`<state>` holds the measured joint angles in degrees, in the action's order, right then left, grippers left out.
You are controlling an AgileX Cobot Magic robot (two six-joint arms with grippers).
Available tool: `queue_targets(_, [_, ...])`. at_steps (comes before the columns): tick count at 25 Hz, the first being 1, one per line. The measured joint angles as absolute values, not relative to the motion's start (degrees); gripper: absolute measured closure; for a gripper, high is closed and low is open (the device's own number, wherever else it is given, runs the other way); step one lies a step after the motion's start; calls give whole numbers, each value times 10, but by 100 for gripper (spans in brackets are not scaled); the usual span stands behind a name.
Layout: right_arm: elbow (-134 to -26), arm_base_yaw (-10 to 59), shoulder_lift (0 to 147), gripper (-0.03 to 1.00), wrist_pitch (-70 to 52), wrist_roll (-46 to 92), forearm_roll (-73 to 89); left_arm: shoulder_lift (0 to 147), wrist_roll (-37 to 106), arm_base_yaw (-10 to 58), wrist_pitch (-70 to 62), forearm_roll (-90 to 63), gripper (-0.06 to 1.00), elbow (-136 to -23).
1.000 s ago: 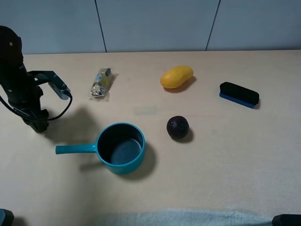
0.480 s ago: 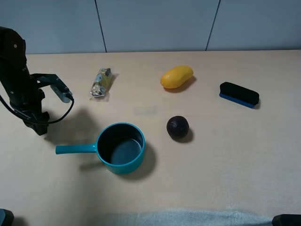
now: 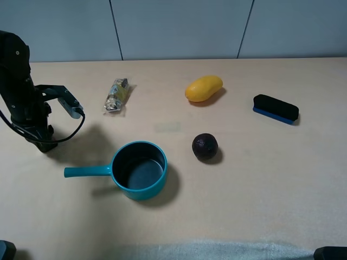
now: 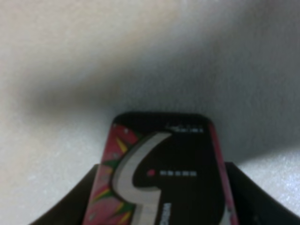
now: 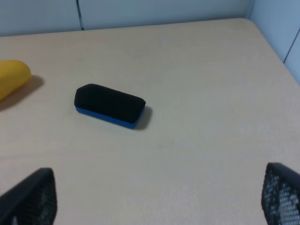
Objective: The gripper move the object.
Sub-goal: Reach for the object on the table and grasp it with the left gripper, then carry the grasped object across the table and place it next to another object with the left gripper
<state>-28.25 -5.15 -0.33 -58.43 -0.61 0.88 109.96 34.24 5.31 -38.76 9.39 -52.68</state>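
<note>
My left gripper [image 3: 46,145] clamps the box [image 4: 161,178], its near end cut off from view; my right gripper [image 5: 154,194] gapes wide.

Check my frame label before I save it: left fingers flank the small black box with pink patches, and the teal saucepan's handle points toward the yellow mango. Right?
No. In the exterior high view the teal saucepan has its handle pointing away from the yellow mango, toward the left arm; the black box part stands.
</note>
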Motion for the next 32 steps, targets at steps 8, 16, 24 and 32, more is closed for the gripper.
queue_targets(8, [-282, -52, -3, 31, -584, -6, 9, 1100, 342, 53, -390, 94, 46, -527])
queue_targets(16, [-282, -52, -3, 31, -584, -6, 9, 1098, 305, 58, -415, 93, 46, -544])
queue_targets(24, [-282, -52, -3, 31, -584, -6, 9, 1078, 226, 74, -452, 92, 46, -593])
queue_targets(32, [-282, -52, -3, 31, -584, -6, 9, 1072, 132, 114, -492, 92, 47, -661])
